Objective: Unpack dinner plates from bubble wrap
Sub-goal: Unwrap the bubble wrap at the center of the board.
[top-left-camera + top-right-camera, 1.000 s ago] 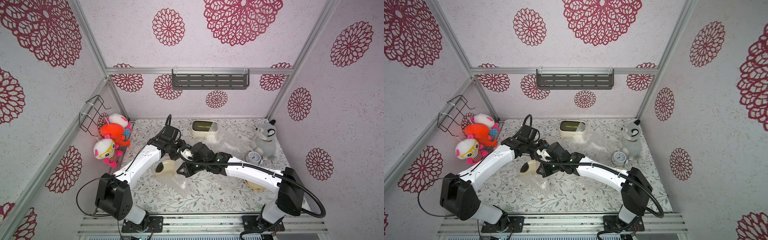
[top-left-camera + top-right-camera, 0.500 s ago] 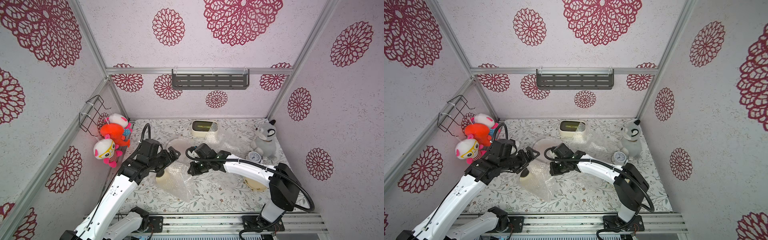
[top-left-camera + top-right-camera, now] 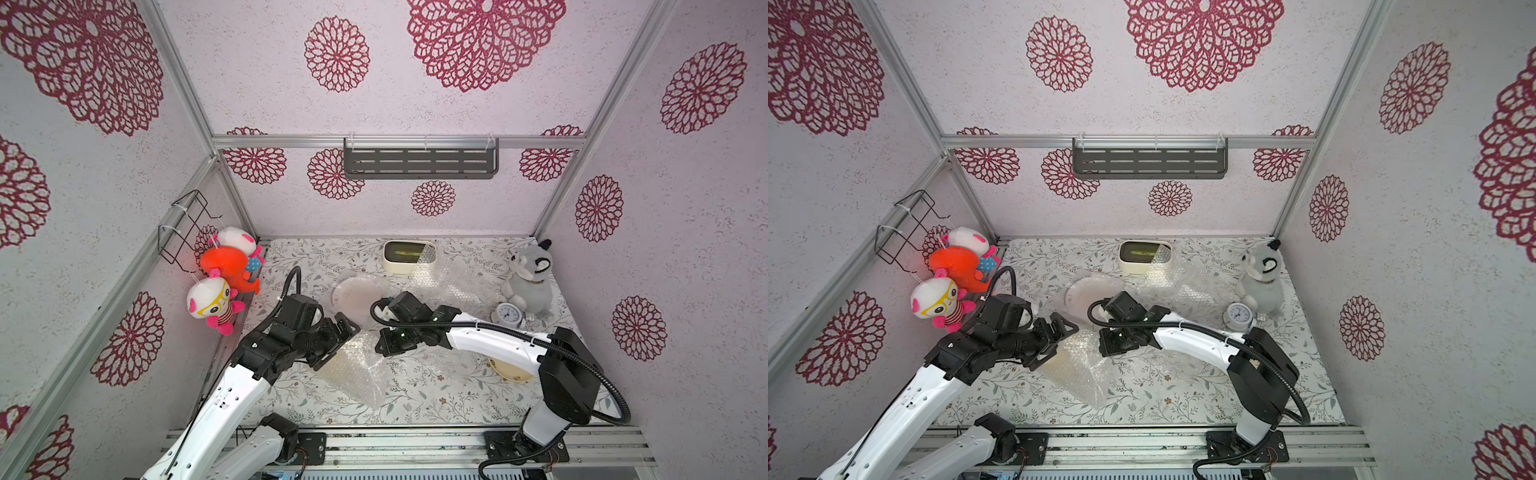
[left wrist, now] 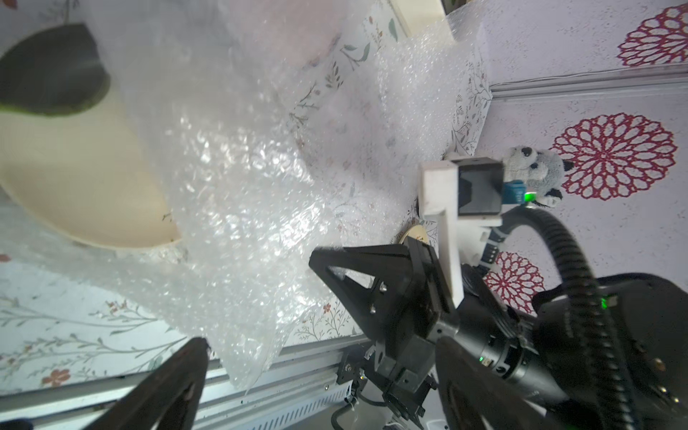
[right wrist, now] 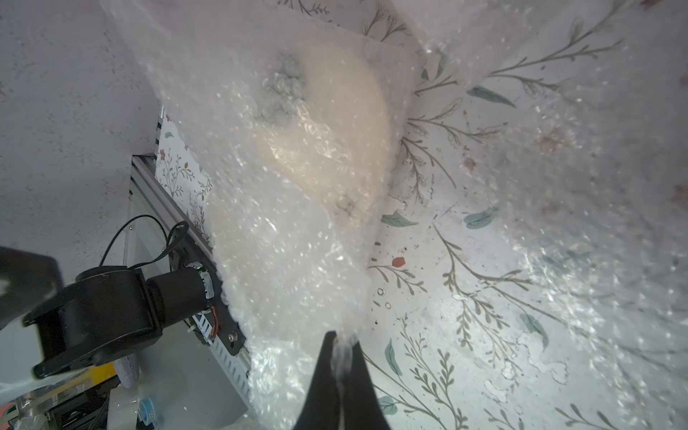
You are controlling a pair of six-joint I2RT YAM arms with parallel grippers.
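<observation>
right pincer (image 5: 342,344) clamps bubble wrap (image 3: 366,374); sheet runs frontward over plate (image 4: 74,178); left pincer (image 3: 336,345) wide, empty.

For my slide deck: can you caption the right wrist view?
Right gripper shut on bubble wrap sheet; a cream dinner plate shows through it, floral table beyond.

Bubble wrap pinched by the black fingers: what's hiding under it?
A cream dinner plate, one edge poking out bare. The bubble wrap blurs the rest, so anything beneath the plate is hidden.
</observation>
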